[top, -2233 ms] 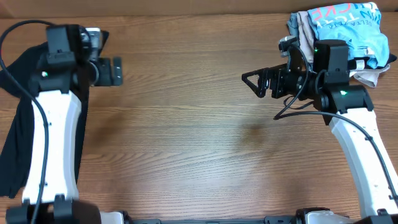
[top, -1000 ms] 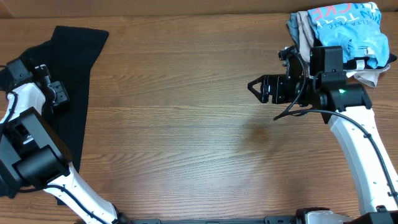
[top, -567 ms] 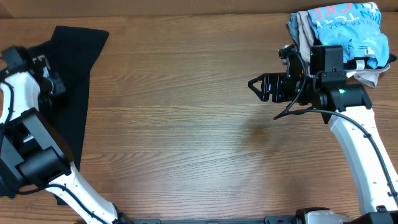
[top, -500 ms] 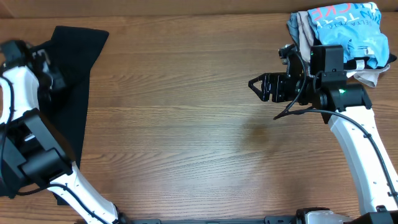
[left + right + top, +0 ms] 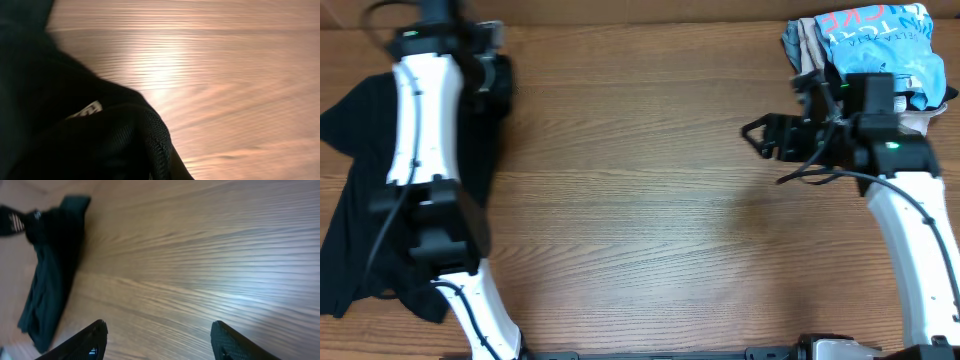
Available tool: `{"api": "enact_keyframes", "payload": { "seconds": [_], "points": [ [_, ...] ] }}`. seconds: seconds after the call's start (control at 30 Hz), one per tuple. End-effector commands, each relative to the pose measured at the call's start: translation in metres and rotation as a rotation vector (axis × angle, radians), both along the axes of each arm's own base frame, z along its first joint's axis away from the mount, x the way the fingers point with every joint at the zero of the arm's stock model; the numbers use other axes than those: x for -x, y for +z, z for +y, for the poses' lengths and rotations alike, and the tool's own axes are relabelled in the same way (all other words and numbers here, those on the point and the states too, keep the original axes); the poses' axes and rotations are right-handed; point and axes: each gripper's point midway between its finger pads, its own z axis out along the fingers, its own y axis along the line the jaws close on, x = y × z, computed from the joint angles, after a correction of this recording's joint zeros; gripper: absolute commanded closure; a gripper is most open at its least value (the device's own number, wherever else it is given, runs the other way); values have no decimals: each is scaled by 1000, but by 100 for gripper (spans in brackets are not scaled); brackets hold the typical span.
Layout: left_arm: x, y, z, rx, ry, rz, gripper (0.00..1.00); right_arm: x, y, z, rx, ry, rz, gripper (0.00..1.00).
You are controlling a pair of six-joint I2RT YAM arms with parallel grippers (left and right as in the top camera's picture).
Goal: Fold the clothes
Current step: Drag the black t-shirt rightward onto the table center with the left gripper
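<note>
Black T-shirt [image 5: 350, 200] lies rumpled along the 9 o'clock side of the desk [image 5: 640, 230], running from about 8 o'clock near the arm bases up to about 10 o'clock. Not folded.

Left arm [image 5: 415, 130] reaches across the shirt to the far left. The left pincer [image 5: 488, 75] sits at roughly 11 o'clock with dark fabric bunched right against it.

Left wrist view: black cloth [image 5: 50, 100] fills the lower left, very close to the lens, with a small white mark [image 5: 86, 109] on it and bare wood beyond. The fingers are hidden there, but that pincer is shut, pinching the shirt.

Right pincer [image 5: 760, 135] is at about 2 o'clock, pointing toward 9, over bare wood and well apart from the shirt. Right wrist view: pincer [image 5: 157, 326] spread wide with nothing between the fingers [image 5: 92, 342]. The shirt [image 5: 50, 270] shows as a dark strip at the far side.

Far right corner, about 1 o'clock — a pile just behind the right arm. A light blue printed shirt [image 5: 880, 45] lies on top and a beige garment [image 5: 807, 45] sticks out at its left edge.
</note>
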Motion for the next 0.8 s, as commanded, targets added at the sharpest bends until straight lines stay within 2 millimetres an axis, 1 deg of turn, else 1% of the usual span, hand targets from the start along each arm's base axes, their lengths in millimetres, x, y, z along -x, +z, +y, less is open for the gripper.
{"api": "enact_keyframes", "payload": {
  "seconds": [0.0, 0.03, 0.07, 0.1, 0.13, 0.2, 0.27, 0.3, 0.33, 0.37, 0.43, 0.47, 0.5, 0.57, 0.63, 0.67, 0.7, 0.77],
  "points": [
    [4, 28, -84, 89, -152, -64, 96, -1, 46, -31, 8, -90, -103, 29],
    [6, 29, -104, 91, -193, -74, 96, -1, 50, -41, 9, -120, -103, 26],
    [9, 30, -129, 94, -242, -86, 96, 0, 52, -51, 10, -147, -100, 25],
    [15, 30, -166, 101, -312, -104, 96, 1, 53, -65, 11, -188, -91, 24],
    [21, 30, -191, 106, -361, -116, 96, 3, 52, -73, 10, -210, -84, 25],
    [32, 28, -230, 112, -440, -131, 96, 5, 50, -85, 9, -246, -69, 24],
    [49, 22, -275, 121, -532, -138, 95, 7, 49, -96, 9, -278, -60, 23],
    [55, 19, -287, 120, -557, -139, 93, 7, 49, -98, 9, -284, -59, 23],
    [68, 11, -312, 120, -609, -133, 84, 8, 49, -102, 9, -297, -59, 21],
    [78, 5, -327, 120, -642, -126, 80, 8, 49, -104, 10, -302, -59, 20],
    [93, -6, -349, 118, -691, -110, 75, 8, 49, -106, 11, -307, -61, 20],
    [100, -12, -359, 96, -710, -108, 69, 7, 49, -107, 13, -309, -64, 19],
    [102, -16, -361, 76, -712, -110, 64, 7, 50, -108, 14, -309, -67, 19],
    [101, -17, -361, 44, -685, -114, 47, 6, 51, -108, 15, -310, -74, 19],
    [99, -14, -359, 42, -671, -119, 32, 5, 52, -109, 16, -310, -78, 18],
    [96, -11, -356, 43, -663, -123, 24, 5, 52, -109, 16, -310, -79, 17],
    [93, -8, -352, 44, -654, -125, 20, 5, 52, -109, 16, -310, -81, 17],
    [82, 7, -340, 48, -625, -140, 7, 4, 53, -109, 17, -310, -85, 17]
  ]
}}
